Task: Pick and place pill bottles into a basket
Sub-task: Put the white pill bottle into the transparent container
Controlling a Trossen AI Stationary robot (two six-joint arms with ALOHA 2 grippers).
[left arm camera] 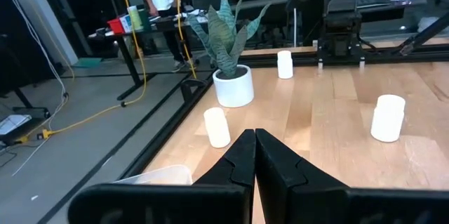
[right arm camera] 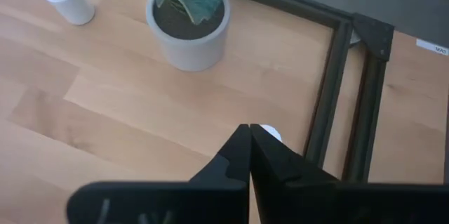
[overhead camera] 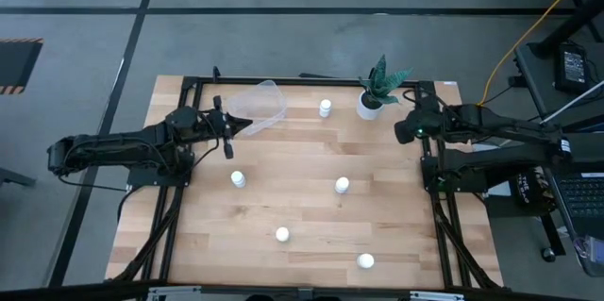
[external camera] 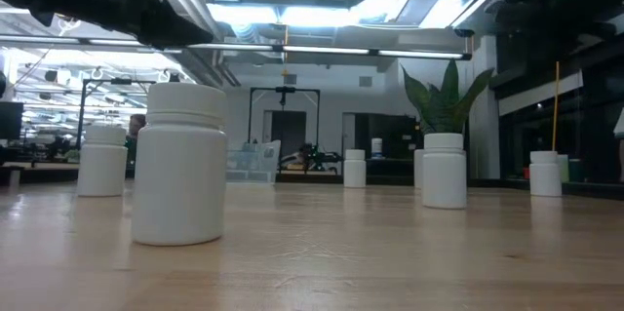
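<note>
On the pale wooden slatted table (overhead camera: 302, 216), six small white cylindrical pill bottles with white caps are seen standing upright and well apart: one (overhead camera: 326, 108) near the far edge, beside the white pot holding a green spiky plant (overhead camera: 370, 103); one (overhead camera: 238, 178) left of centre; one (overhead camera: 342, 185) right of centre; one (overhead camera: 282, 235) nearer the front; one (overhead camera: 365, 261) close to the front edge; and one near the right edge, under the right gripper. The clear, see-through plastic basket with rounded corners (overhead camera: 258, 108) is found at the far left of the table, and no bottle is seen inside it; whether it is tilted cannot be told. The left gripper (overhead camera: 227, 139) is placed just beside the basket's near rim, its dark fingers (left arm camera: 242, 155) pressed together on nothing; in the left wrist view the plant pot and three bottles are shown ahead of it. The right gripper (overhead camera: 404, 131) is held over the table's far right edge, near the plant pot, its fingers (right arm camera: 240, 150) likewise clenched on nothing; a black metal frame (right arm camera: 335, 90) is seen beneath it.
</note>
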